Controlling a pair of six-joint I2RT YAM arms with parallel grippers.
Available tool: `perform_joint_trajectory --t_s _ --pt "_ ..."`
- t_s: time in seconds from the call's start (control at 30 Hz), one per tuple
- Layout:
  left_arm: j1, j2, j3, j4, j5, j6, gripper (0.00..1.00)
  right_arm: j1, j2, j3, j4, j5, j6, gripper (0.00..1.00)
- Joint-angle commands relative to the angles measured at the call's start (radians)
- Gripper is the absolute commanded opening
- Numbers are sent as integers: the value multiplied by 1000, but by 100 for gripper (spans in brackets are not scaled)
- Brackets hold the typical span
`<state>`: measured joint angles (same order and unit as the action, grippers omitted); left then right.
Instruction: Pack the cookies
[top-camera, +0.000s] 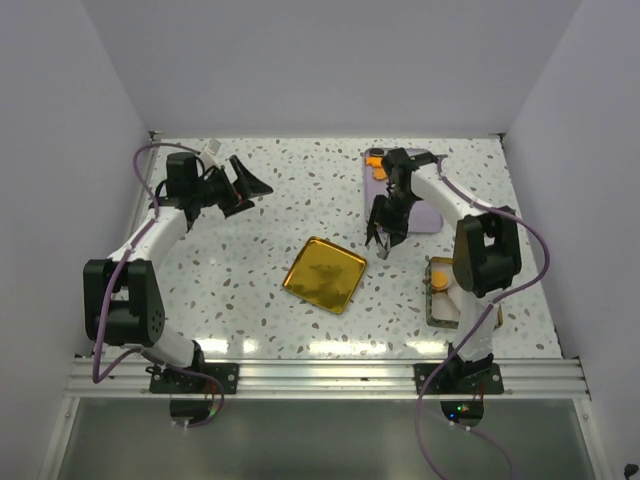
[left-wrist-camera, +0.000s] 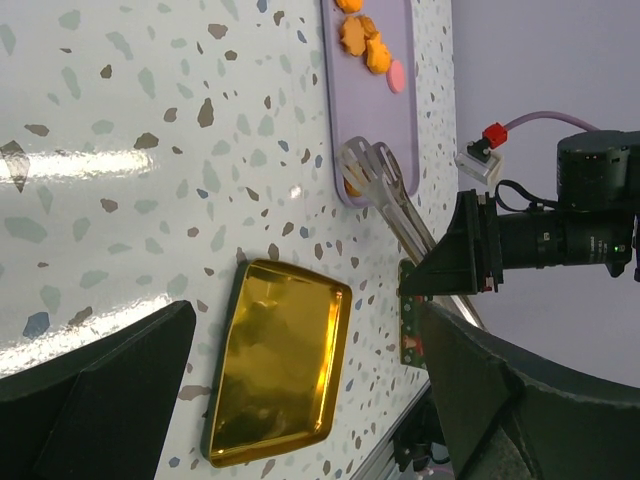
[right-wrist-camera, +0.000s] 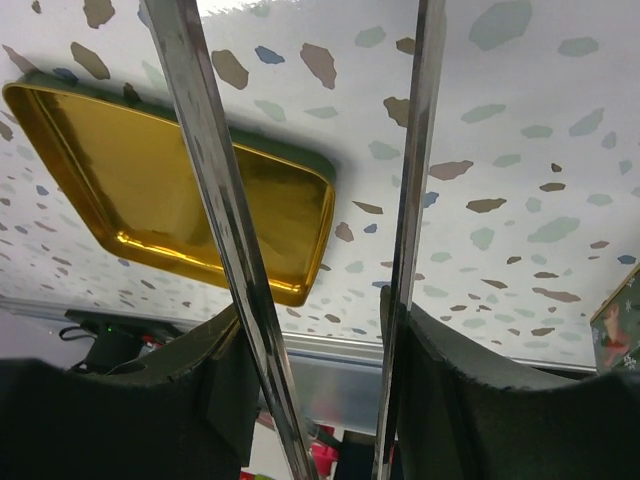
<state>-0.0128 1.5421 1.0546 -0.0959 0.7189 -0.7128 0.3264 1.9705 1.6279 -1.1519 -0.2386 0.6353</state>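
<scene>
Jaws of the right arm (top-camera: 445, 195) are clamping metal tongs (right-wrist-camera: 210, 150) over the worktop (top-camera: 250, 240) near the gold lid (top-camera: 324, 274); those of the left arm (top-camera: 165, 228) are standing wide apart.

table (top-camera: 250, 300) terrazzo | on it: gold lid (top-camera: 324, 274), purple tray (left-wrist-camera: 340, 120), tin (top-camera: 432, 310)

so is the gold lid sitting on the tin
No, the gold lid lies on the speckled table, well apart from the open tin near the right arm's base.
</scene>
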Motion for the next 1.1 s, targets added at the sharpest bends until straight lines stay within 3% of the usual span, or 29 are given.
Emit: perform_joint_trajectory --t_s 0.0,0.6,1.07 --pt "10 -33 5 7 17 29 100 0 -76 -20 1 -18 0 51" --pt "10 -54 -7 9 14 24 100 0 -156 -91 11 -13 14 49" --pt "10 -59 -10 9 7 22 100 -23 -124 42 -6 -25 23 49"
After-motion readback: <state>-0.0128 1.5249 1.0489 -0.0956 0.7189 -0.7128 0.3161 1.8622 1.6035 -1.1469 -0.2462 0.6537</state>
